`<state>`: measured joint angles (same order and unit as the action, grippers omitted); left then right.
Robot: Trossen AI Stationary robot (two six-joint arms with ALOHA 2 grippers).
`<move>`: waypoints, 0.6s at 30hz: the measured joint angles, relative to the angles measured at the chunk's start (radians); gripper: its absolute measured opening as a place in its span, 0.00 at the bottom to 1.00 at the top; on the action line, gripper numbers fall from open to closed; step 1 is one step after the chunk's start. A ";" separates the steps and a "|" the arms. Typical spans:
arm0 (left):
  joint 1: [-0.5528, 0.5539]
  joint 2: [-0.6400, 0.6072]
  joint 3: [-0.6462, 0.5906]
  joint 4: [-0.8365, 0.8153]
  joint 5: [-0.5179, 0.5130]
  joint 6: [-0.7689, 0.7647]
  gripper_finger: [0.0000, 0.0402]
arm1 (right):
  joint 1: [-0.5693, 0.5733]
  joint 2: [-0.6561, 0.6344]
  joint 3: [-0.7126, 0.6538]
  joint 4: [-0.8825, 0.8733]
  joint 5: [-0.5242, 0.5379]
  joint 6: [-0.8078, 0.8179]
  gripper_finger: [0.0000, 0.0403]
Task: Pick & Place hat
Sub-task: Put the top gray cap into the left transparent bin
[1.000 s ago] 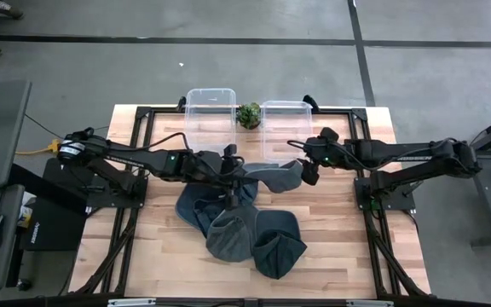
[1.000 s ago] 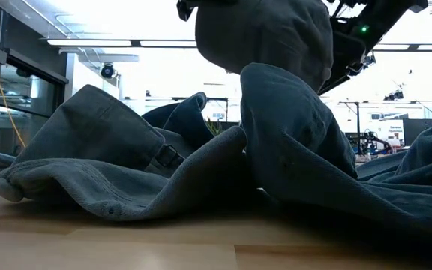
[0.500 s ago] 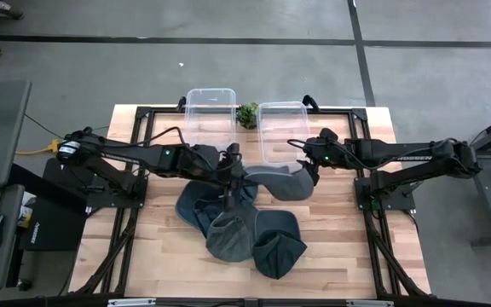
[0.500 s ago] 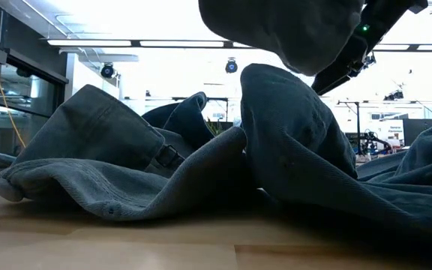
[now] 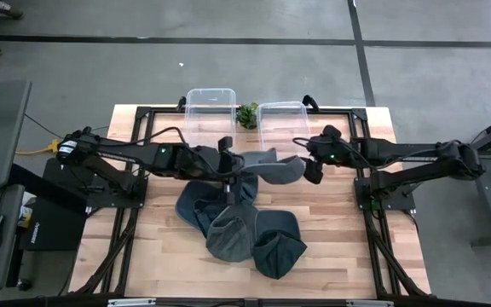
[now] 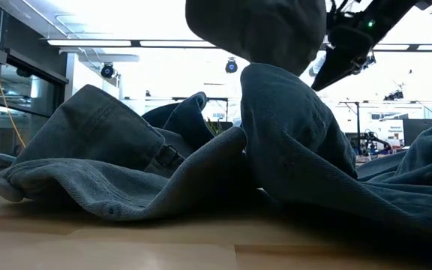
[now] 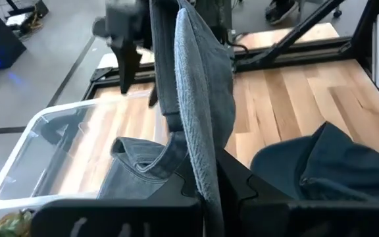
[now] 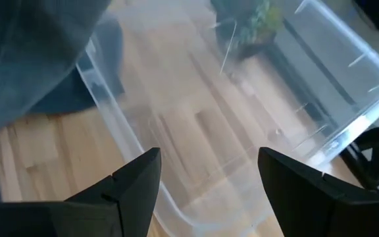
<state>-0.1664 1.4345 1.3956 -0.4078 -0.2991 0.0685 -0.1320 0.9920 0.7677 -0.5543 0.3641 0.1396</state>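
A grey-blue denim hat (image 5: pixel 273 165) is held in the air near the far middle of the table by my left gripper (image 5: pixel 228 161), which is shut on it. In the left wrist view the hat (image 7: pixel 202 85) stands on edge ahead of the fingers. In the low view the hat (image 6: pixel 257 30) floats above the pile. My right gripper (image 5: pixel 312 170) is open just right of the hat's free end, by the near right corner of the right clear bin (image 8: pixel 347 85). Nothing lies between its fingers (image 8: pixel 209 158). Several more denim hats (image 5: pixel 239 223) lie heaped on the table below. My left gripper pinches an edge of the hat (image 7: pixel 201 172) between its two fingers, coming about level from the table's left. The cloth stands on edge in the hold and reaches away from the fingers toward the right arm. The hat is lifted clear of the pile and the table.
Two clear plastic bins stand at the far edge, the left one (image 5: pixel 210 112) and the right one (image 5: pixel 281 126), with a small green plant (image 5: pixel 248 113) between them. The hat pile (image 6: pixel 201 165) fills the table's middle. Bare wood (image 5: pixel 348 239) shows to the right and the left.
The held hat has swung. Half a second ago its free end sagged toward the near side beside the right gripper; now it is back up and nearer the far edge. My left gripper has shifted slightly toward the far edge.
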 joint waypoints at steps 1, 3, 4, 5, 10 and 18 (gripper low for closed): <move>-0.005 0.000 0.000 0.003 0.001 -0.001 0.01 | -0.001 -0.013 0.000 0.001 0.000 -0.006 0.62; -0.012 0.000 0.000 0.007 -0.010 -0.001 0.01 | -0.001 -0.038 0.000 0.008 -0.001 -0.010 0.62; -0.013 0.000 0.000 0.006 -0.021 0.003 0.01 | -0.001 -0.053 0.000 0.009 0.000 -0.011 0.62; -0.018 0.000 0.000 0.005 -0.030 0.005 0.01 | -0.001 -0.068 0.000 0.009 0.000 -0.013 0.62; -0.056 -0.004 0.000 -0.005 -0.218 0.040 0.01 | -0.001 -0.153 0.001 0.016 0.026 -0.025 0.62; -0.134 -0.016 0.001 -0.089 -0.698 0.069 0.01 | -0.001 -0.260 0.002 0.028 0.046 -0.039 0.62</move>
<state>-0.3007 1.4185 1.3964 -0.4973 -0.9975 0.1379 -0.1329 0.7323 0.7692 -0.5264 0.4103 0.1003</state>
